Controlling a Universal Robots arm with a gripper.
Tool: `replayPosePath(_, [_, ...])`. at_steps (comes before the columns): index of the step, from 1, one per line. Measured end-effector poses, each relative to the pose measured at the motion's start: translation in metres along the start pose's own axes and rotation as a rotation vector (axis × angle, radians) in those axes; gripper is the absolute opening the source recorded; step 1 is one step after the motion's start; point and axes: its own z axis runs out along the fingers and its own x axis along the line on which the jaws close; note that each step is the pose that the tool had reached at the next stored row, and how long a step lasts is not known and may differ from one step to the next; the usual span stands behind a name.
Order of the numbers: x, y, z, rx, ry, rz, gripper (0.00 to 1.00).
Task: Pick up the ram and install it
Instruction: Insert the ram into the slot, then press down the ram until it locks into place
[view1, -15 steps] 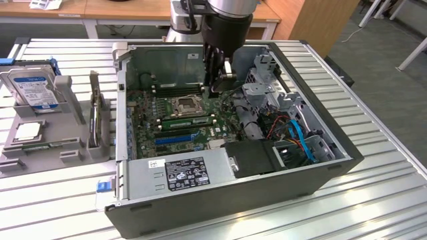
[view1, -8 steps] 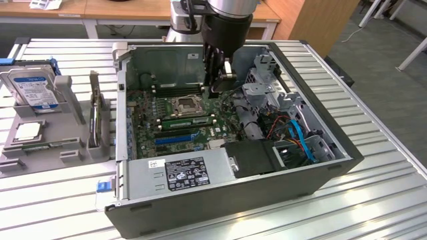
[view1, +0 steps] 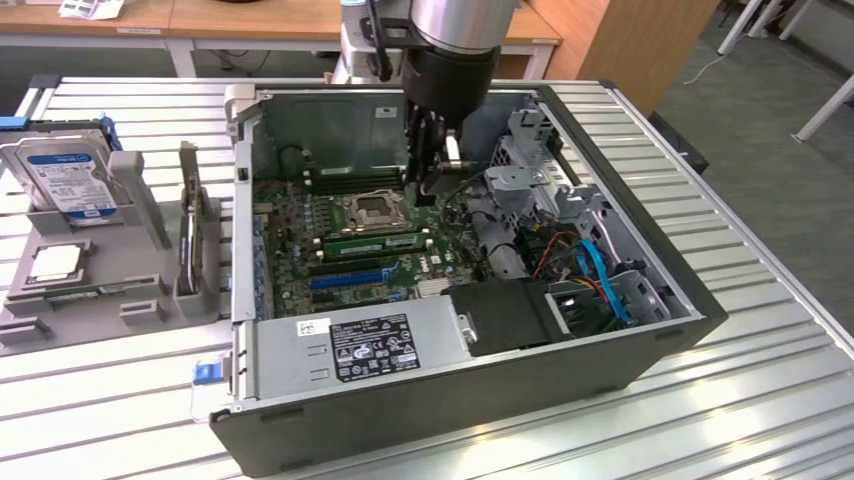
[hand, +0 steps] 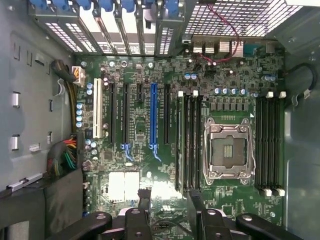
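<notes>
Hovering over the green motherboard (hand: 235, 75), jaws spread and empty: black two-fingered gripper (hand: 170, 212). Long narrow green ram stick (view1: 378, 243) seemingly seated mid-board, beside the square silver CPU socket (view1: 370, 210); installing apparently done.

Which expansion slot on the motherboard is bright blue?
The long slot in mid-row, second from the memory slots; the other long ones are black, and the end one is white.

The computer case (view1: 534, 390) lies open on the bench (view1: 747, 330), with the motherboard (hand: 165, 85) on its floor and the power supply (view1: 367, 345) at its near end. The gripper (view1: 434, 185) hangs inside, over the board near the CPU socket (view1: 370, 212). A ram (view1: 376, 240) apparently sits in a slot beside the socket, and a rack (view1: 80, 270) holding a hard drive (view1: 64, 178) stands by the bench edge on the exterior view's left.
</notes>
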Motion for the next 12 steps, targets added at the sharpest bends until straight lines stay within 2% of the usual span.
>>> replayPosePath(12, [0.0000,0.0000,0.0001,0.0000,0.0001,0.000,0.42])
